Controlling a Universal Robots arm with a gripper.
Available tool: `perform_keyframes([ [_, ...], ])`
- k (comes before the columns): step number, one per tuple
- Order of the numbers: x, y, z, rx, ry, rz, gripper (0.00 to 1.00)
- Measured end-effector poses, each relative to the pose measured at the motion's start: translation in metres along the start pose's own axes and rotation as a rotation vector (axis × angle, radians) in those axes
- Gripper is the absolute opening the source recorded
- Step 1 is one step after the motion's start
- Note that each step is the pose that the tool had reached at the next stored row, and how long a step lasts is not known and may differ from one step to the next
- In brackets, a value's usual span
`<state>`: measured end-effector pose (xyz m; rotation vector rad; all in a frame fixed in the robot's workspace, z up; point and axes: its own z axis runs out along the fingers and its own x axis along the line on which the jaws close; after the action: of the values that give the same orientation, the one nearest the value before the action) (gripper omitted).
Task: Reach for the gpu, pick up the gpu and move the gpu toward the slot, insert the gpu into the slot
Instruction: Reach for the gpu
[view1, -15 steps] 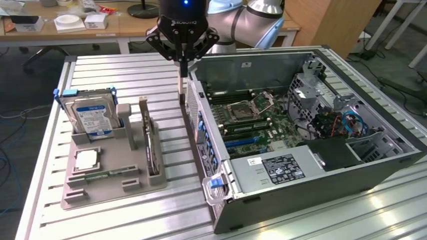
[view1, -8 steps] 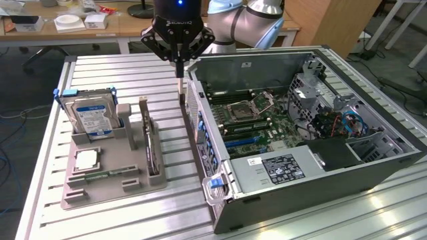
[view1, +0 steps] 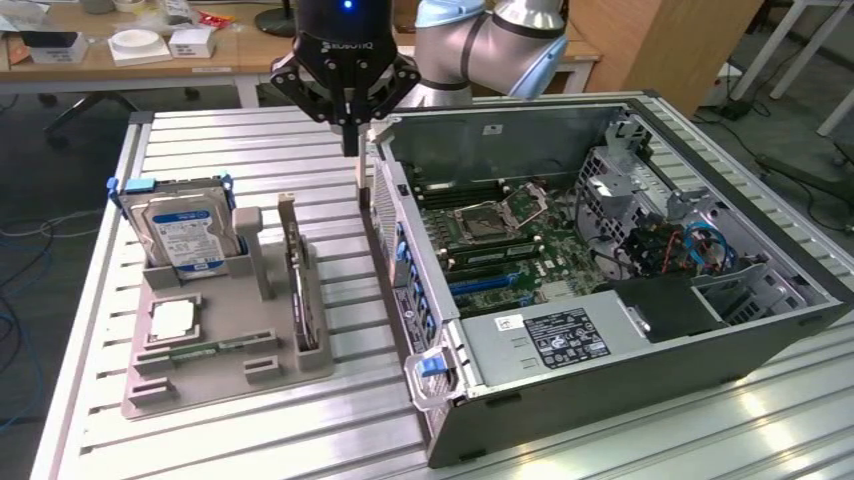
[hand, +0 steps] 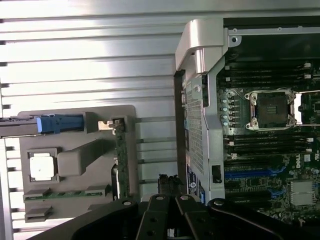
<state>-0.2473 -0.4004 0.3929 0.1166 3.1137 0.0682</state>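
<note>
Hovering above the bench (view1: 240, 140), the fingers (view1: 351, 135) sit clenched on nothing, between the case (view1: 534, 410) and the tray (view1: 200, 385) holding the upright gpu (view1: 304, 300).

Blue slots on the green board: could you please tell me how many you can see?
2. Both lie side by side on the green board: one blue slot nearer the square socket, the other slot just beyond it. More may be hidden.
</note>
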Motion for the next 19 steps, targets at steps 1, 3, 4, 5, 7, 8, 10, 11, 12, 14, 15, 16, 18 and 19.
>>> perform_keyframes([
  [1, 0.001, -0.0001, 0.0, 0.0, 0.0, 0.0, 0.1],
  [3, 0.003, -0.0003, -0.0001, 0.0, 0.0, 0.0, 0.1],
  [4, 0.004, -0.0005, -0.0001, 0.0, 0.0, 0.0, 0.1],
  [5, 0.006, -0.0006, -0.0001, 0.0, 0.0, 0.0, 0.1],
  [7, 0.008, -0.0008, -0.0001, 0.0, -0.0001, 0.0, 0.1],
  [8, 0.009, -0.0009, -0.0001, 0.0, 0.0, 0.0, 0.1],
  [10, 0.011, -0.0011, -0.0002, 0.0, 0.0, 0.0, 0.1],
  [11, 0.012, -0.0013, -0.0001, 0.0, 0.0, 0.0, 0.1],
  [12, 0.013, -0.0014, -0.0002, 0.0, 0.0, 0.0, 0.1],
  [14, 0.016, -0.0016, -0.0002, 0.0, 0.0, 0.0, 0.1],
  [15, 0.017, -0.0018, -0.0002, -0.0001, -0.0001, 0.0, 0.1],
  [16, 0.018, -0.0019, -0.0002, 0.0, 0.0, 0.0, 0.1],
  [18, 0.02, -0.0021, -0.0003, 0.0, 0.0, 0.0, 0.1],
  [19, 0.021, -0.0022, -0.0003, 0.0, 0.0, 0.0, 0.1],
])
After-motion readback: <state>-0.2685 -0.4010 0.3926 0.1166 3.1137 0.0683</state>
